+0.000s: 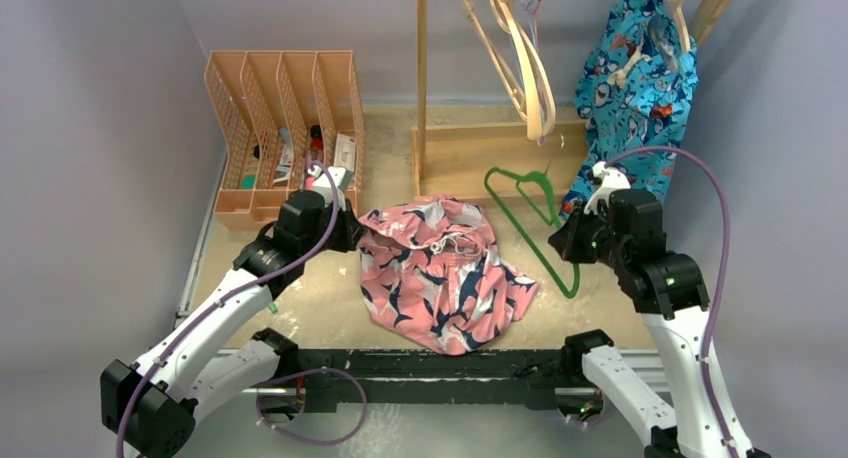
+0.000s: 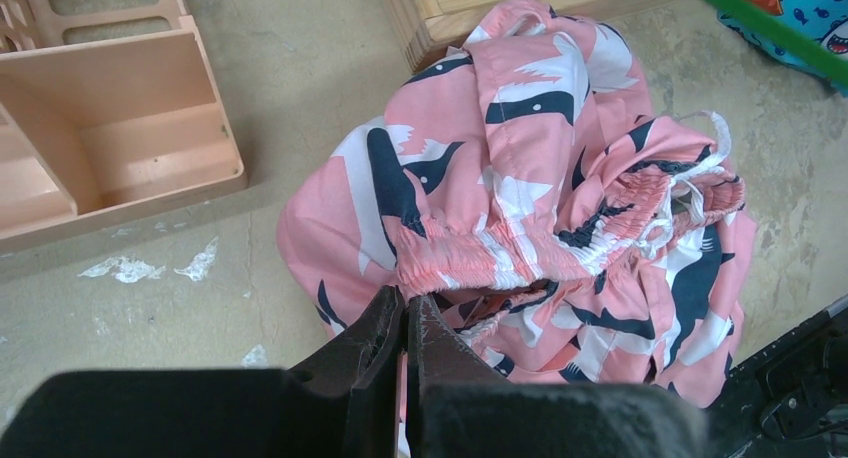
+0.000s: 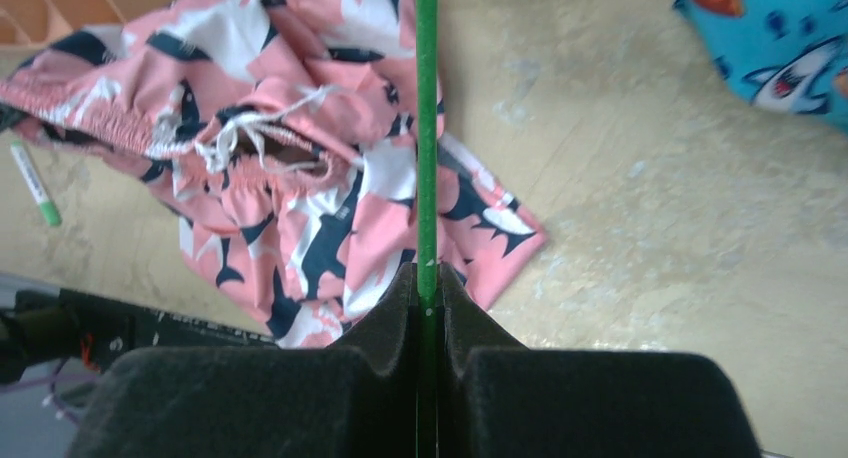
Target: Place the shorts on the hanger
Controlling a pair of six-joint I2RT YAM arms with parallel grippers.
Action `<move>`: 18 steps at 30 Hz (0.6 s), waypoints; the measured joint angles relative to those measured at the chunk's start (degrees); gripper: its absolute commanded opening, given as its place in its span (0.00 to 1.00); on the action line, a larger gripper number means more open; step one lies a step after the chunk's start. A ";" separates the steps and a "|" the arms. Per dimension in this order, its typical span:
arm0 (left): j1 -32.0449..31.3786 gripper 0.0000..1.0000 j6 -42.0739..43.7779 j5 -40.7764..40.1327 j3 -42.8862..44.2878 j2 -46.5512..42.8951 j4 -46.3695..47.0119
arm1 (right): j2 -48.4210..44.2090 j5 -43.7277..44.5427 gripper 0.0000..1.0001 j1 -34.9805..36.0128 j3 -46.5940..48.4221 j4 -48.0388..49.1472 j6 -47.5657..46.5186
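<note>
The pink shorts (image 1: 440, 268) with navy-and-white shark print lie bunched at the table's middle, waistband and white drawstring up (image 2: 520, 178) (image 3: 300, 208). My left gripper (image 1: 350, 233) is at their left edge, and its jaws (image 2: 405, 303) are shut on the elastic waistband. The thin green hanger (image 1: 530, 218) slants just right of the shorts, its hook toward the wooden base. My right gripper (image 1: 565, 240) is shut on the hanger's lower end. In the right wrist view the green bar (image 3: 427, 128) runs straight out from between the pressed fingers (image 3: 427, 278), over the shorts.
A peach file organiser (image 1: 285, 118) stands at the back left. A wooden rack base (image 1: 480, 153) with an upright post (image 1: 421, 68) holds pale wooden hangers (image 1: 520, 58) and a bright blue garment (image 1: 635, 88). A green marker (image 3: 35, 188) lies left of the shorts. A black rail (image 1: 430, 363) runs along the near edge.
</note>
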 measured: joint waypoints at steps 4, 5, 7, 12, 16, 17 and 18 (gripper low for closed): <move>0.00 0.00 0.00 -0.59 0.00 0.00 0.00 | -2.32 -4.15 0.00 0.00 -4.50 -0.09 0.50; 0.00 0.00 0.00 -0.66 0.00 0.00 0.00 | -2.69 -5.33 0.00 0.02 -5.35 -0.17 0.46; 0.00 0.00 0.00 -0.81 0.00 0.00 0.00 | -3.13 -6.62 0.00 0.00 -6.10 -0.22 0.37; 0.00 0.00 0.02 -0.87 0.00 0.00 0.00 | -3.19 -8.61 0.00 0.02 -6.23 -0.20 -0.22; 0.00 0.00 0.02 -1.27 -0.04 -0.24 0.07 | -2.14 -9.44 0.00 0.07 -6.23 -0.20 -0.83; 0.00 0.00 0.00 -1.42 -0.04 -0.33 0.09 | -1.81 -9.57 0.00 0.11 -6.23 -0.20 -1.03; 0.00 0.00 0.00 -1.49 -0.04 -0.39 0.13 | -1.46 -9.70 0.00 0.28 -6.23 -0.17 -1.22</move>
